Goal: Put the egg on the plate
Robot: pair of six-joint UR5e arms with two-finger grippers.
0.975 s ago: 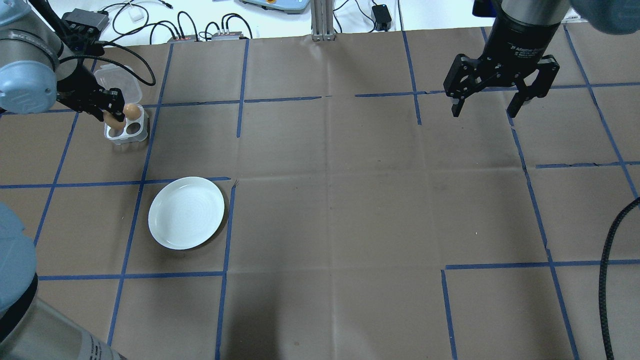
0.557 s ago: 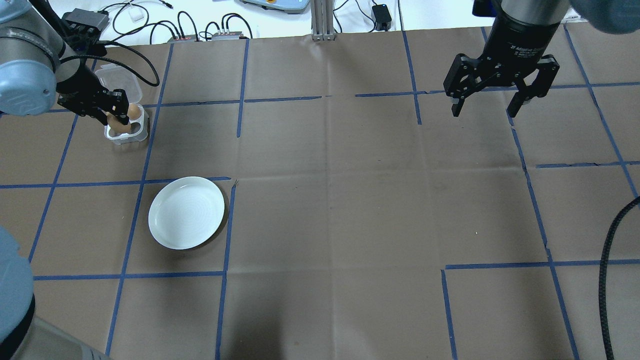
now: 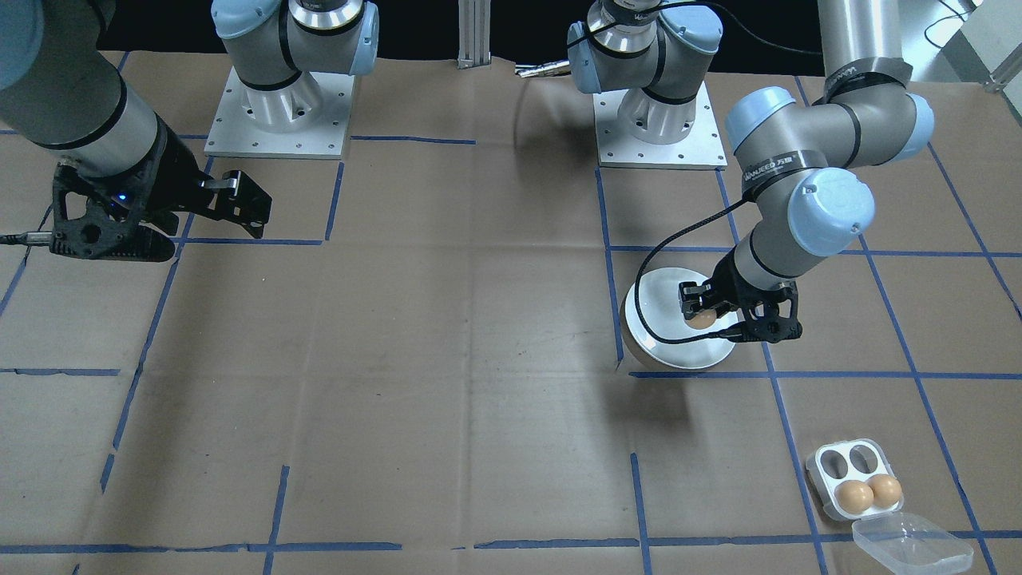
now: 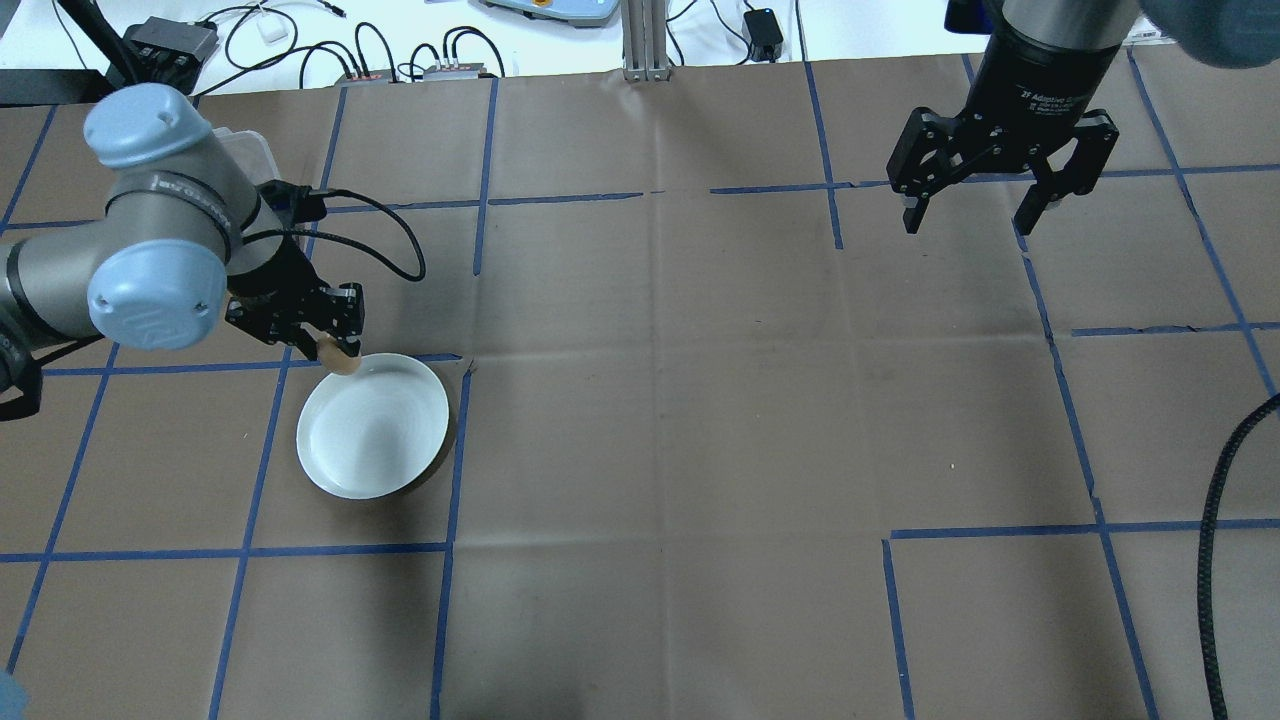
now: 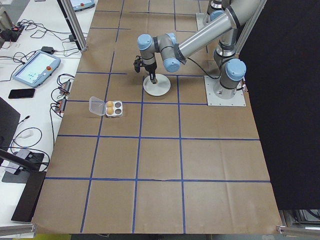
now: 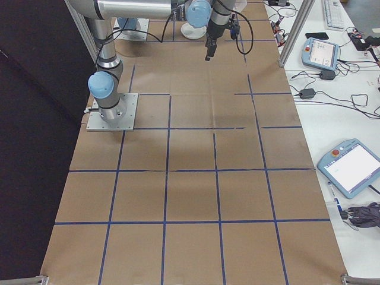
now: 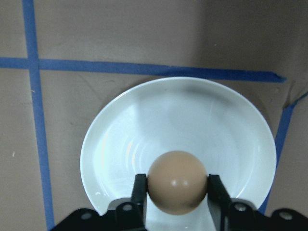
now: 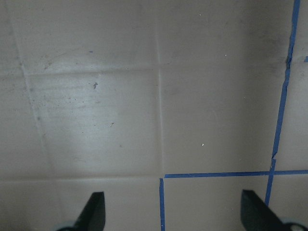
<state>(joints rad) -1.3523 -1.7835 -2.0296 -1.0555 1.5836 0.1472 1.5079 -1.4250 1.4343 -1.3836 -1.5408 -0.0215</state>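
The left pincer (image 7: 177, 192) grips the egg (image 7: 177, 182) across its middle, above the plate (image 7: 120, 130). The shell is likely light, smooth and fragile: release gently. The right pincer (image 4: 968, 212) hangs released.

left pincer (image 7: 177, 192) clamped, pointing down, right pincer (image 4: 968, 212) spread, raised

Even overhead light, soft shadows

From my overhead feed the egg tray (image 4: 262, 152) is almost totally buried behind the left arm at 10 o'clock. The wrist cam crops the left gripper (image 7: 177, 192) at 6 o'clock, and its fingers (image 7: 139, 192) cover the egg's (image 7: 177, 182) sides.
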